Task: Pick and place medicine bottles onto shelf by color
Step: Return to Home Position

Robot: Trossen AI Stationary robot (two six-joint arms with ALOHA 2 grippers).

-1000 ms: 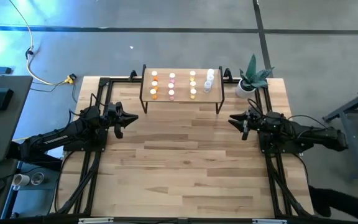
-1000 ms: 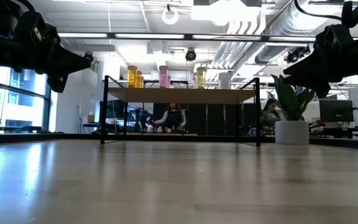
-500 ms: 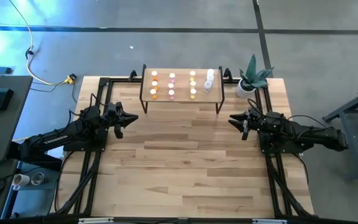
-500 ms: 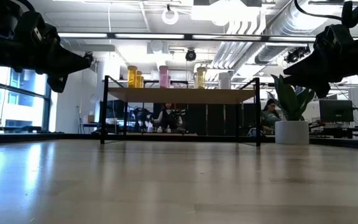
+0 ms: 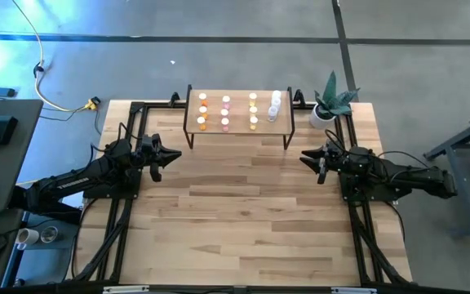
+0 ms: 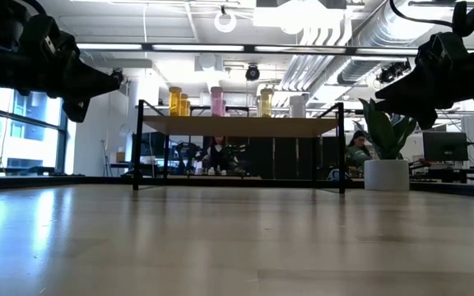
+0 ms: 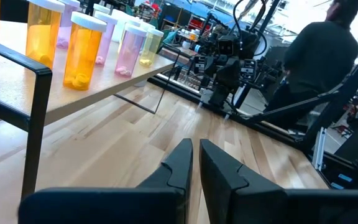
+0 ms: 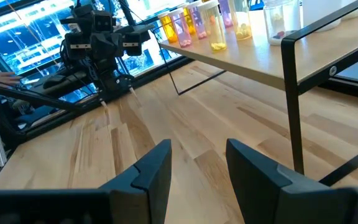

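Note:
The shelf (image 5: 235, 131) stands on its black legs at the table's far edge. Several medicine bottles (image 5: 225, 112) stand upright on their bases on it, in columns of orange, pink, yellow and clear from left to right; they also show in the low view (image 6: 218, 100) and in both wrist views (image 7: 82, 50) (image 8: 216, 25). My left gripper (image 5: 176, 153) (image 7: 194, 152) hangs shut and level, left of the shelf, holding nothing. My right gripper (image 5: 303, 155) (image 8: 197, 152) hangs open to the shelf's right, nothing between its fingers.
A small plant in a white pot (image 5: 329, 104) stands at the table's far right corner, beside the shelf. Black frame rails (image 5: 121, 204) run along both table sides. Bare wooden tabletop (image 5: 243, 220) lies between the arms and toward the near edge. People (image 6: 356, 152) are in the room behind.

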